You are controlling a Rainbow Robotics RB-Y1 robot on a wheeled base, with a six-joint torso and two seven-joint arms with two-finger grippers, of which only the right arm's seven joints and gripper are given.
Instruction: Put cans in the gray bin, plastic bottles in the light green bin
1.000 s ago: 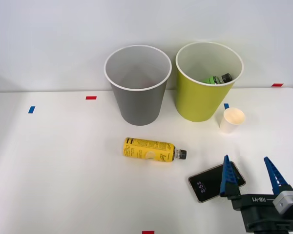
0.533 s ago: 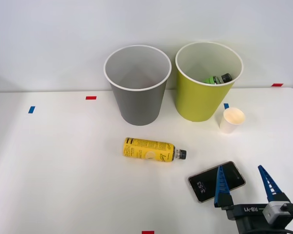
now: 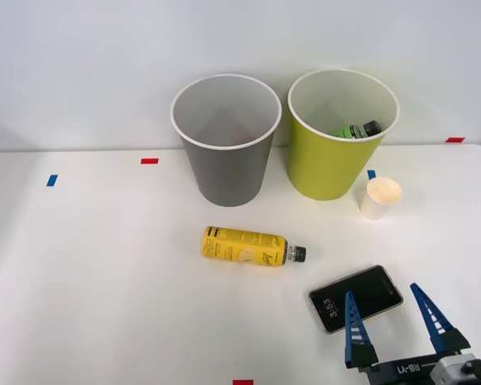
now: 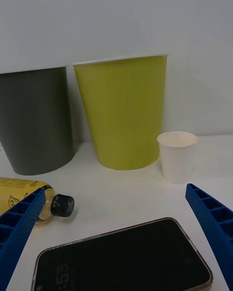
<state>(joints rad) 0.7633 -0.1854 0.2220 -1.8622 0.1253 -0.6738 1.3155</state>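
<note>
Right claw hangs spread and empty by the black phone. One green-labelled plastic bottle lies inside the yellow-green tapered bin; the yellow-labelled plastic bottle awaits on the white worktop.

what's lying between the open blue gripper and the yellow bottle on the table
In the front view, a black phone lies flat between the right gripper and the yellow-labelled plastic bottle lying on its side; beyond the phone, bare white table reaches the bottle.

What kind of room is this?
Probably a robot test lab: a plain white table marked with small coloured tape pieces, two big paper bins, gray and yellow-green, and a blue-fingered gripper.
</note>
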